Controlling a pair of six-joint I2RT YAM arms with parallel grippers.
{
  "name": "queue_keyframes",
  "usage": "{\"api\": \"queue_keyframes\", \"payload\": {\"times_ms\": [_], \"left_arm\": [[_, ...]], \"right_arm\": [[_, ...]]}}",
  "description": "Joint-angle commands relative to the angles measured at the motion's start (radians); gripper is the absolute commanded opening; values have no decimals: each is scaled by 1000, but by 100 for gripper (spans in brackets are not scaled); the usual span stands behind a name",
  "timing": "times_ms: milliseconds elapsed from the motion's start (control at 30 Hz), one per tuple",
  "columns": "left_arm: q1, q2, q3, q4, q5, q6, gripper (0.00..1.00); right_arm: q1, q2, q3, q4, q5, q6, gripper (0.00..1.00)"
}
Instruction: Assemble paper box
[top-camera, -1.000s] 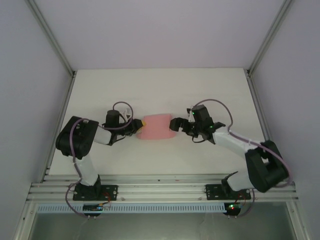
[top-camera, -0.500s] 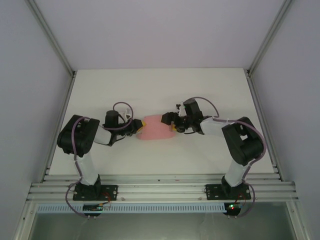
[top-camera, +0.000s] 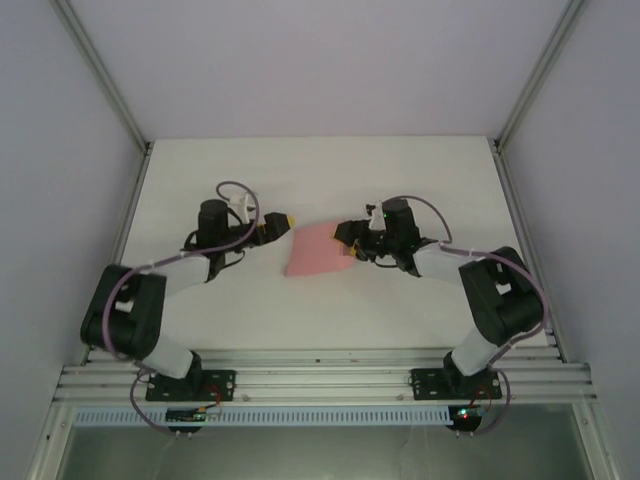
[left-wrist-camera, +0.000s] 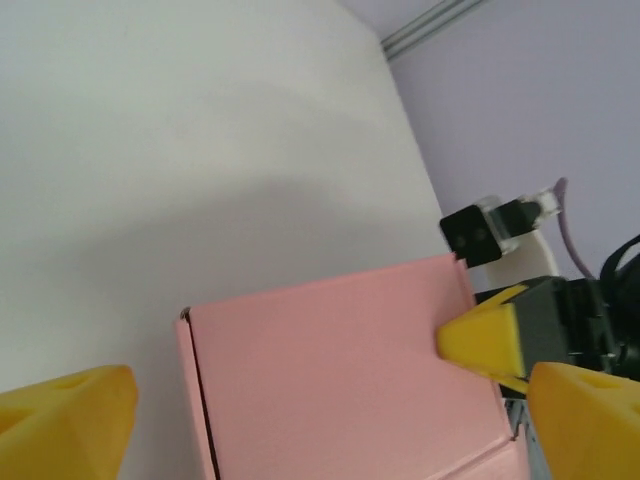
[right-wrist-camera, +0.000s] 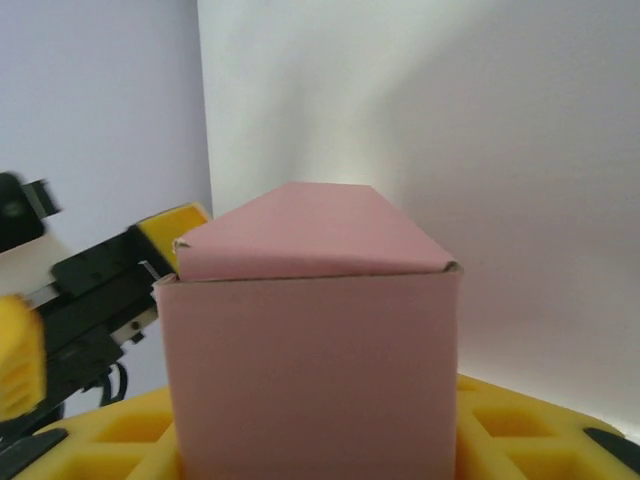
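The paper box (top-camera: 313, 249) is a small closed pink card box held askew above the middle of the table. My right gripper (top-camera: 349, 241) is shut on its right end. In the right wrist view the box (right-wrist-camera: 310, 350) stands between the yellow pads (right-wrist-camera: 520, 425), its lid edge slightly raised. My left gripper (top-camera: 281, 221) hovers just up and left of the box, open and apart from it. The left wrist view looks down on the box top (left-wrist-camera: 340, 380), with my left gripper (left-wrist-camera: 330, 405) open wide and the right gripper's yellow fingertip (left-wrist-camera: 482, 338) on the far edge.
The white table (top-camera: 320, 175) is walled by grey panels, with metal frame posts (top-camera: 100, 75) at the back corners. The mounting rail (top-camera: 320, 385) runs along the near edge. The left gripper's finger (right-wrist-camera: 172, 228) shows beyond the box in the right wrist view.
My left gripper has left the box's left end and moved up and away. The box, held by the right gripper, has turned so its left end points toward the near side.
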Motion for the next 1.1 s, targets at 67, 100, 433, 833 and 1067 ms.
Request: {"api": "queue_keyframes", "payload": {"times_ms": [67,100,433,833,1067], "left_arm": [[-149,-169,125,-447,-229,503,100],[-200,-183,149,-509,-275,596,100],[-535,-218,193,-653,-625,1086,100],[-621,-75,252,-685,-754,1210,100],[-621,-57,230,-564,-766,1249,82]], "right_arm": [[-41,-107,31,-215,-57,50,48],[-52,-120,36,-229,-78,59,48],[-199,-161,126,-632,-302,219,44],[-238,-115,66,-582,-421,364,37],[-215,-117,42,-514,-447,417,37]]}}
